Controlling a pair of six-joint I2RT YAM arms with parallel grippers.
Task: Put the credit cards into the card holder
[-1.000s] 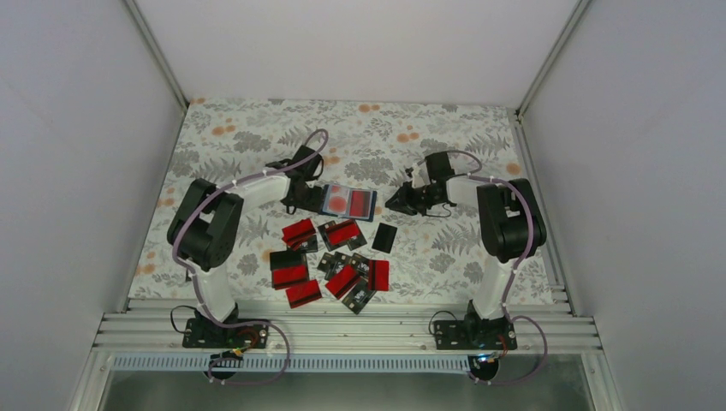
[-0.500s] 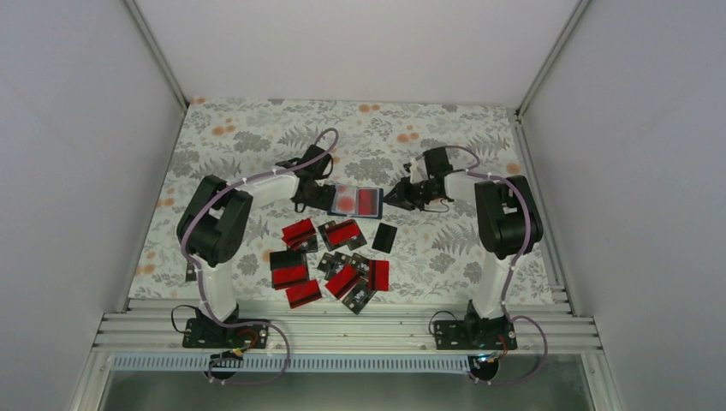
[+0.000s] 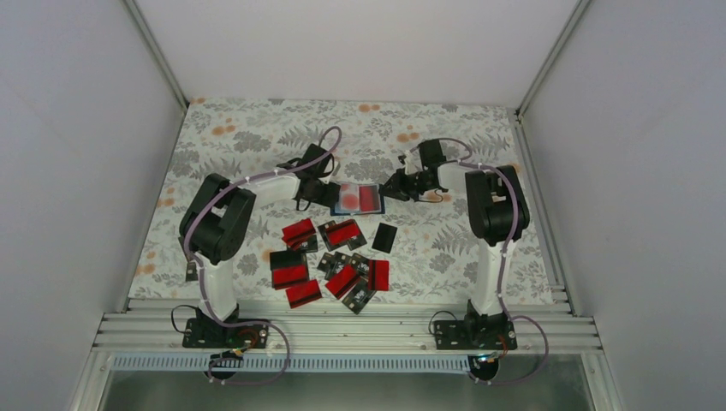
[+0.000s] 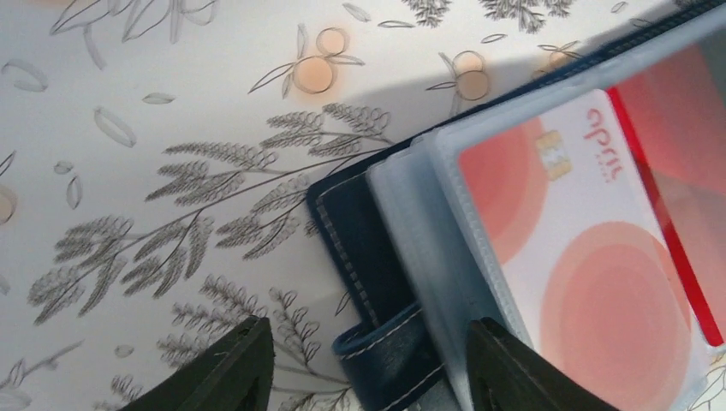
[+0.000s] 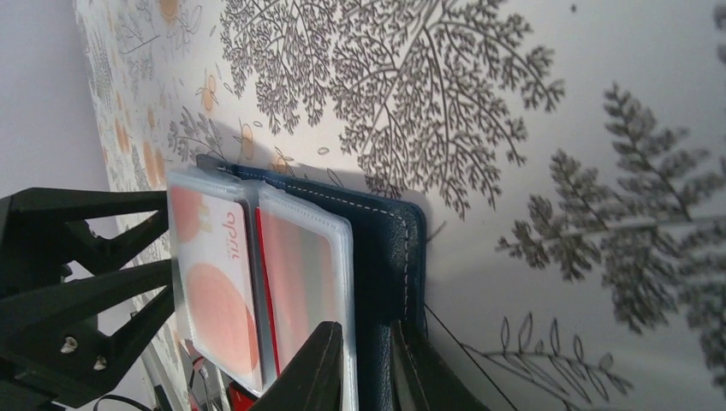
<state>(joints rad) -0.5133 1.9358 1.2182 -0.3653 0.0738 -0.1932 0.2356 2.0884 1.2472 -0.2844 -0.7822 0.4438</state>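
Lying open at the centre of the surface [image 3: 248, 137], the holder [image 3: 360, 199] shows a pale card [image 4: 591, 257] and a red card [image 5: 295, 265] in its clear sleeves. At its 9 o'clock the left tool [image 3: 323, 193] is released, its fingers straddling the navy edge. At its 3 o'clock the right tool [image 3: 392, 190] is slightly open at the cover edge. At its 6 o'clock lie scattered loose cards [image 3: 334, 261].
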